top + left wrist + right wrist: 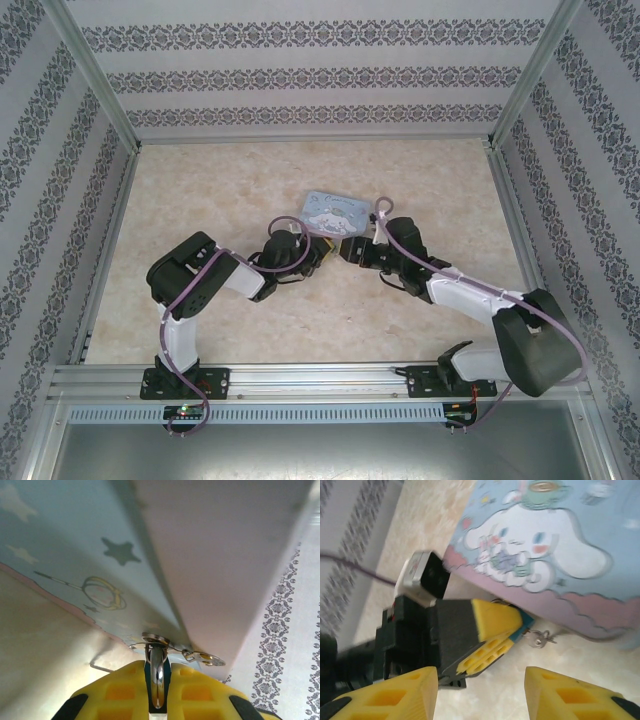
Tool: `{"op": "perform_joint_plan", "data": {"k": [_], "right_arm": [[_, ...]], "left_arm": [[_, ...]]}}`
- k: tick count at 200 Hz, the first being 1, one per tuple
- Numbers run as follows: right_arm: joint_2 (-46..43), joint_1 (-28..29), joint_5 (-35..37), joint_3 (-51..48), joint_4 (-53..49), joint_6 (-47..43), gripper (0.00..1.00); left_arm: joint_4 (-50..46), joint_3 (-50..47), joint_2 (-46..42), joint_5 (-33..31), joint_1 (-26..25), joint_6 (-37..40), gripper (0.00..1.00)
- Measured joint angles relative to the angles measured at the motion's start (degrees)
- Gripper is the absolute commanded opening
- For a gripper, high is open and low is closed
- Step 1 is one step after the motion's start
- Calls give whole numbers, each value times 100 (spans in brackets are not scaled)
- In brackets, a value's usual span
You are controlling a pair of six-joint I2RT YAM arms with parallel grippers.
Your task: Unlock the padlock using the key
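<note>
The tiny padlock with a blue-teal body and a thin silver shackle point(157, 680) sits clamped between the yellow padded fingers of the left pincer point(158, 669), which is closed tight on it from both sides so that only narrow strips of teal show beside the shackle. In the left wrist view the shackle rises straight out of the grip and meets a small silver fitting at the lower edge of the pale blue rectangular tin printed with cartoon figures point(100, 555), which is tipped up on one edge above the pincer. The right wrist view shows the same grip from the other side. There the left pincer point(517, 627) reaches in under the raised edge of the tin point(545, 545), and the padlock point(526, 621) pokes out at the tip of its pads. A tiny silvery metal key point(538, 639) hangs just beside the padlock, on the side away from the left pincer. Whether it sits in the lock cannot be told. The same small silvery piece point(202, 656) shows just to the right of the shackle in the left wrist view. The right pincer point(480, 680) stands open, its two yellow fingers wide apart with nothing between them, near the padlock and key but not touching either. From above, the left pincer point(322, 250) and the right pincer point(348, 248) face each other close together at the near edge of the tin point(335, 212), about midway across the beige marbled worktop point(200, 200).
</note>
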Motion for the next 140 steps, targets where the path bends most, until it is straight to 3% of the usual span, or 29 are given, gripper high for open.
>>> {"op": "perform_joint_plan", "data": {"k": [35, 65, 140], "right_arm": [[107, 514, 800, 105, -695, -1346, 41], [310, 662, 1307, 105, -940, -1974, 35], [765, 883, 1919, 221, -997, -2599, 31]], "left_arm": [[-372, 111, -79, 256, 0, 22, 0], [-638, 179, -190, 428, 22, 26, 0], [-960, 299, -249, 688, 37, 46, 0]]}}
